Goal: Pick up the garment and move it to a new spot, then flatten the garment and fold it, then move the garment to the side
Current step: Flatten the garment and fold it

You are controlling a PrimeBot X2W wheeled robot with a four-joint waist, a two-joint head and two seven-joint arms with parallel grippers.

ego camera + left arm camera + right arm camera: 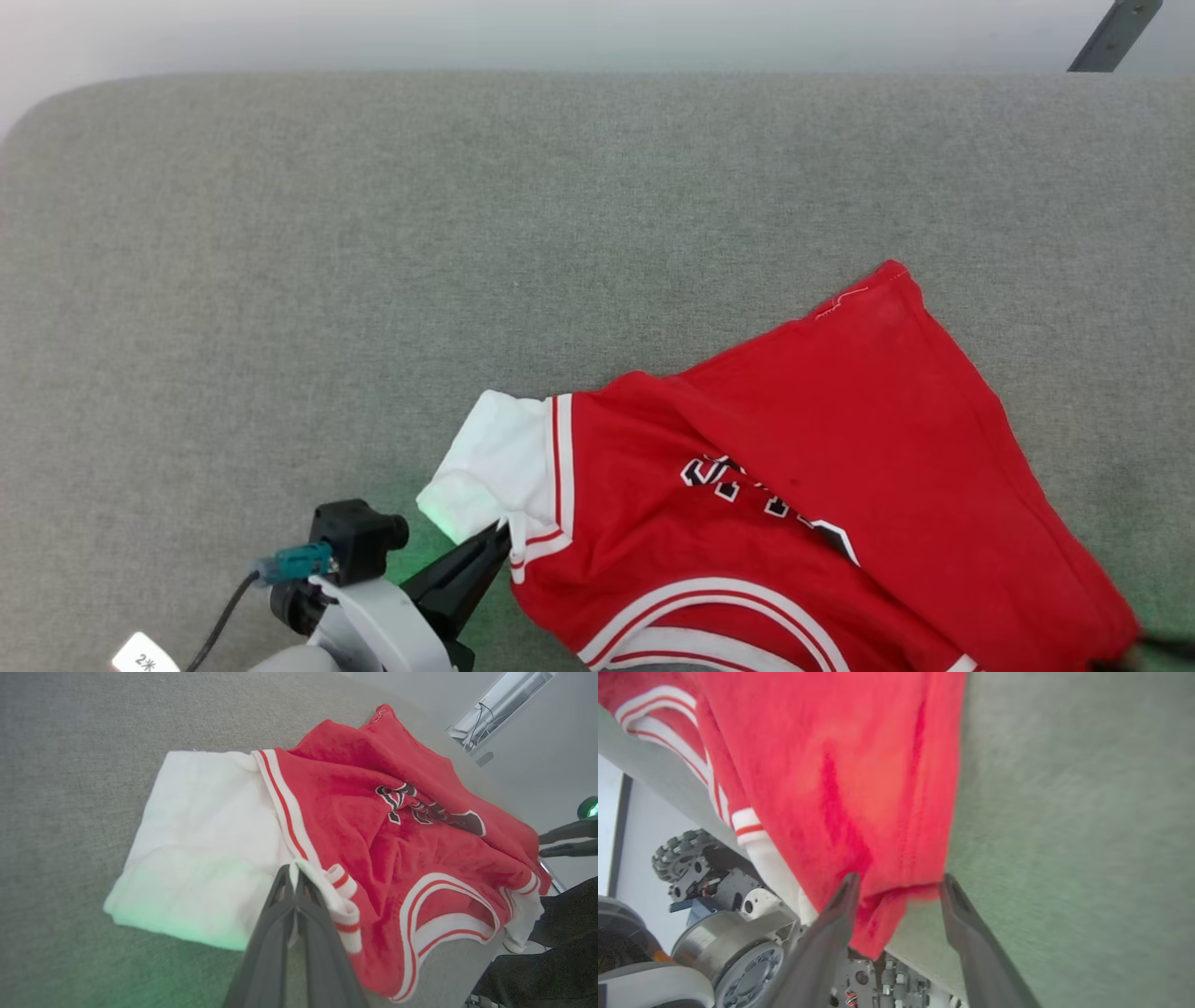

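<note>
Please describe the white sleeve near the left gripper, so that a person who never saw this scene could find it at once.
On the grey fabric surface, a red jersey lies at the near right. At the jersey's left end, beside the shut left gripper, the white sleeve lies spread flat. It is plain white; past its red-and-white striped seam, the jersey is mostly red.

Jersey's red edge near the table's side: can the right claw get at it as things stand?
Probably yes. The right claw stands open with a red edge of the jersey between its fingers; nothing blocks it.
</note>
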